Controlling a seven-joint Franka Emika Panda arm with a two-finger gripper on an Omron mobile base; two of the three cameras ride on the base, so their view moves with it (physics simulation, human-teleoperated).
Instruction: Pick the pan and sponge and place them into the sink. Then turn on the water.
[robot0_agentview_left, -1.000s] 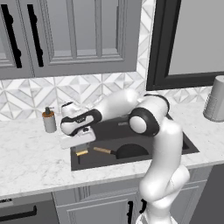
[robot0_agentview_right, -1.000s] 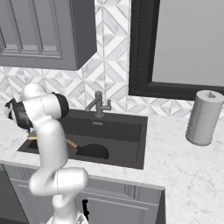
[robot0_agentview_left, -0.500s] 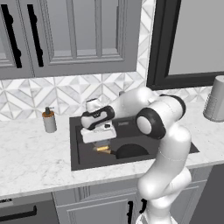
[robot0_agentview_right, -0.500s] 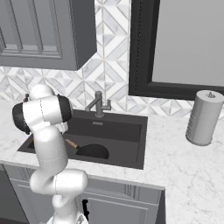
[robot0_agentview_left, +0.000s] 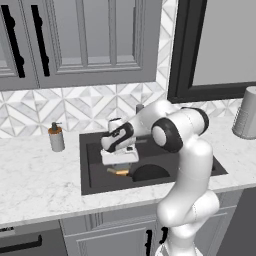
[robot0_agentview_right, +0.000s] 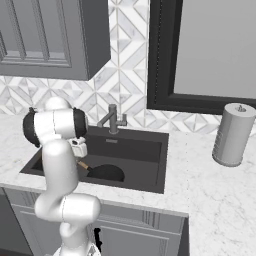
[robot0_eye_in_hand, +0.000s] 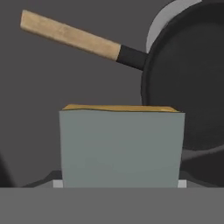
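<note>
pincer (robot0_agentview_left: 120, 164) is being held over the left half of the sink (robot0_agentview_left: 95, 185), pointing down into the basin, with the white hand above it in the left base view. in the hand view, the sponge (robot0_eye_in_hand: 121, 146) is being seen square in front of the camera, filling the space where the finger tips would rise, its grey-green face turned toward the lens and a thin yellow edge showing along its top. the sponge is being gripped between the jaws, which are standing wide apart against its two sides; the tips themselves are being hidden behind it.

beyond the sponge, the pan (robot0_eye_in_hand: 188, 94) is being seen lying on the dark sink floor, its round black bowl to the right and its wooden handle (robot0_eye_in_hand: 70, 35) reaching away to the upper left. part of the round metal drain (robot0_eye_in_hand: 159, 26) is being covered by the pan's rim. from the right base view, the pan (robot0_agentview_right: 106, 173) is being shown resting in the basin just beside the arm, with the faucet (robot0_agentview_right: 113, 119) standing behind the sink. a soap dispenser (robot0_agentview_left: 56, 137) is being left on the counter to the left of the basin.
</note>
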